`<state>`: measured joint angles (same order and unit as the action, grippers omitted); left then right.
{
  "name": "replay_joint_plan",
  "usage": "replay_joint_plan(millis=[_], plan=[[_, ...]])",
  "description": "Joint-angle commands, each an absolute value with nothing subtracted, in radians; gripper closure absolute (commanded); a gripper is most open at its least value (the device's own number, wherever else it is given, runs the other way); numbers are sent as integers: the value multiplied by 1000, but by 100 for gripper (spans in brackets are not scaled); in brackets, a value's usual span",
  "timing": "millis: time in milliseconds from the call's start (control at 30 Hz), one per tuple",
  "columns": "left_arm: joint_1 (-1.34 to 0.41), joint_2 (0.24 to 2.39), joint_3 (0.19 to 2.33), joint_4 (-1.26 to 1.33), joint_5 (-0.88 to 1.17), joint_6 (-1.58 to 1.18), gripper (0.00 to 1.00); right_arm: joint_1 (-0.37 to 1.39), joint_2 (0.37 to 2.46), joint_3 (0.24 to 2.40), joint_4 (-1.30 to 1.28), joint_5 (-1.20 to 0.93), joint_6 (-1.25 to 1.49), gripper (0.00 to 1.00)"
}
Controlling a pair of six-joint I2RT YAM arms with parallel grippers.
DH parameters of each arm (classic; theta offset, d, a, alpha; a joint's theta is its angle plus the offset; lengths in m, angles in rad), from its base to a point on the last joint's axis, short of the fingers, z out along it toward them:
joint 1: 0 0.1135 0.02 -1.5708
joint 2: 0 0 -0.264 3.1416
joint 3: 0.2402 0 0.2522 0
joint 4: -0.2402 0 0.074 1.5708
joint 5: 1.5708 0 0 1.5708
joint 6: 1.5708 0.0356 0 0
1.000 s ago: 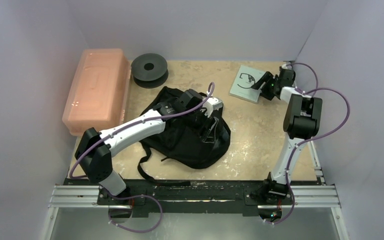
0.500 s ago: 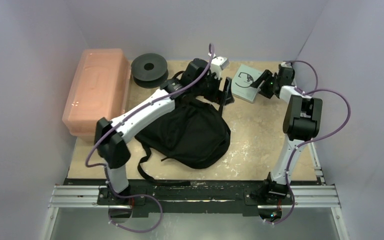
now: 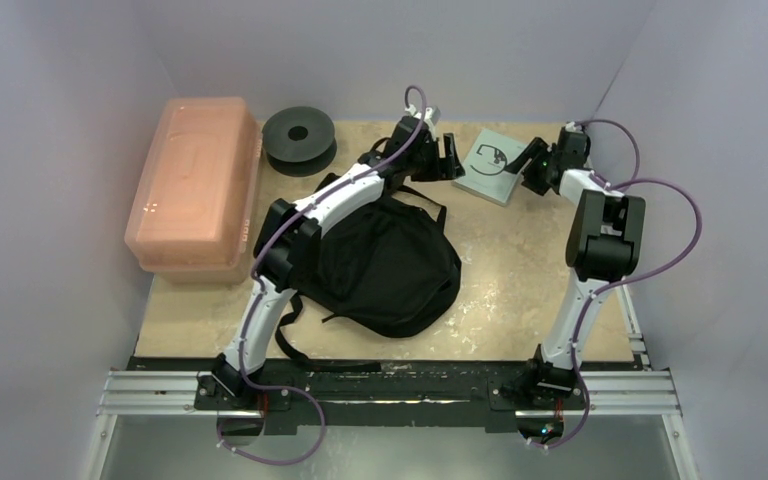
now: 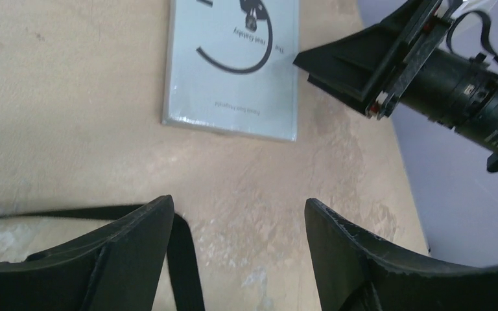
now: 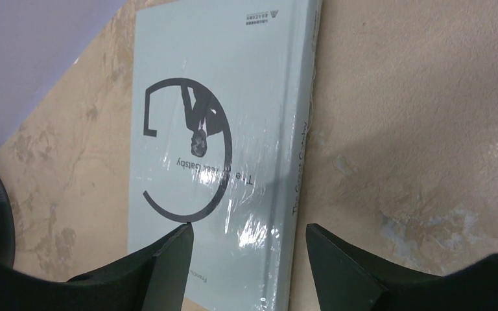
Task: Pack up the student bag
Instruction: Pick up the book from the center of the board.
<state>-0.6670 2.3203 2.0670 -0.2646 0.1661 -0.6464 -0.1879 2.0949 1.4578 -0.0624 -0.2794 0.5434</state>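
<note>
- Fingers of the left hand [image 4: 238, 204] are wide apart. Only table [image 4: 71, 129] and a strap lying on it show between them, so it holds nothing.
- A black strap [image 4: 183, 265] of the student bag lies on the table under this hand. The book [image 4: 233, 65] lies flat a little way ahead of it.
- The right hand [image 5: 246, 230] is open too. The long edge of the book shows in the gap between its fingers, but they are not shut on it.
- Seen from above, both hands are at the far side of the table, with the book between them.
- The student bag [image 3: 390, 265] lies flat in the middle of the table, on the near side of the left hand. The left arm reaches over its left part.
- The bag's long side runs from far to near, leaning a bit to the right at the near end. Long straps trail off its near left corner. I cannot tell which end has the opening.
- A pink box [image 3: 195, 180] fills the left edge, and a black spool [image 3: 300, 135] sits by the far edge next to it. The book is near the far right corner.
- Bare table shows from the right of the bag to the right arm. The gap between the bag and the box is thin.
</note>
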Motion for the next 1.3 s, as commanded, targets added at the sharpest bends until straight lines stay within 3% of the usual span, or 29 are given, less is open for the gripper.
replay_joint_plan(millis=[0, 233, 500, 533, 567, 600, 633, 900, 1133, 1267], plan=[[-658, 2387, 2158, 13, 128, -745, 27, -187, 2126, 1533, -73, -258, 541, 32], [-653, 2559, 2262, 204, -18, -887, 29, -187, 2127, 1540, -52, -280, 538, 33], [-653, 2684, 2358, 211, -163, -1008, 33, -183, 2140, 1550, -67, -286, 535, 33], [-652, 2695, 2371, 181, -173, -1038, 34, -184, 2141, 1551, -69, -287, 535, 30], [-654, 2706, 2377, 153, -176, -1074, 35, -181, 2140, 1551, -69, -289, 535, 20], [-656, 2714, 2383, 135, -174, -1101, 36, -180, 2139, 1553, -68, -291, 535, 3], [-659, 2723, 2391, 97, -178, -1136, 36, -178, 2138, 1554, -68, -291, 533, 1], [-672, 2786, 2423, 21, -96, -1297, 37, -158, 2159, 1565, -69, -308, 517, 4], [-667, 2774, 2396, 72, 8, -1270, 38, -132, 2184, 1582, -64, -355, 517, 15], [-656, 2760, 2389, 110, 120, -1267, 43, -114, 2203, 1592, -67, -382, 510, 21]])
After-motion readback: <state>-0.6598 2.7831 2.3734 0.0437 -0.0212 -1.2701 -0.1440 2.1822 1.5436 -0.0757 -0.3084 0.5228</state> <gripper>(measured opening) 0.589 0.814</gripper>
